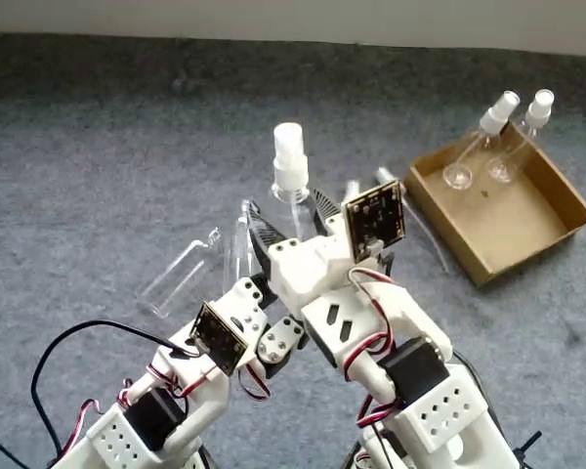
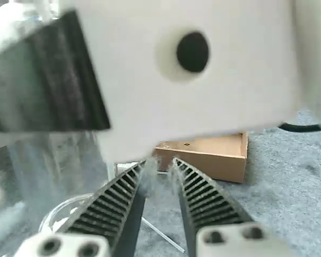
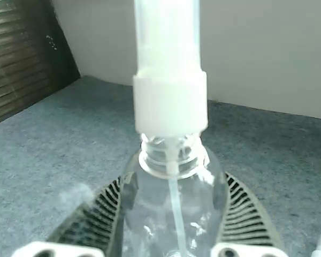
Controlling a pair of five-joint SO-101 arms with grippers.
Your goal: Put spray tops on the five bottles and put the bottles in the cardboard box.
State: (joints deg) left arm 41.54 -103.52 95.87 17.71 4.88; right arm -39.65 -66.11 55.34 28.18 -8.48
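Bottles without tops lie nearest the arms: one clear bottle (image 1: 181,277) on its side on the grey carpet (image 1: 98,147), with what looks like a second (image 1: 240,239) just beside it, probably left within reach for their turn. Just past them the left gripper (image 2: 159,166) has its jaws a narrow gap apart with nothing between them, tucked close against the other arm. That suits a hand that helps with the cap rather than carrying. Next comes the held bottle (image 3: 171,214), upright and clamped at the shoulder by the right gripper (image 3: 174,182), a grip that leaves the neck free to work on. Its spray top (image 3: 168,96) rests on the neck with the dip tube hanging inside. The threads show below the collar, so I judge it is not yet fully seated. Beyond, what appear to be loose spray tops (image 1: 353,189) lie between this bottle and the cardboard box (image 1: 537,244). Farthest off, the box holds one capped bottle (image 1: 479,147) beside another (image 1: 518,142), so three bottles remain.
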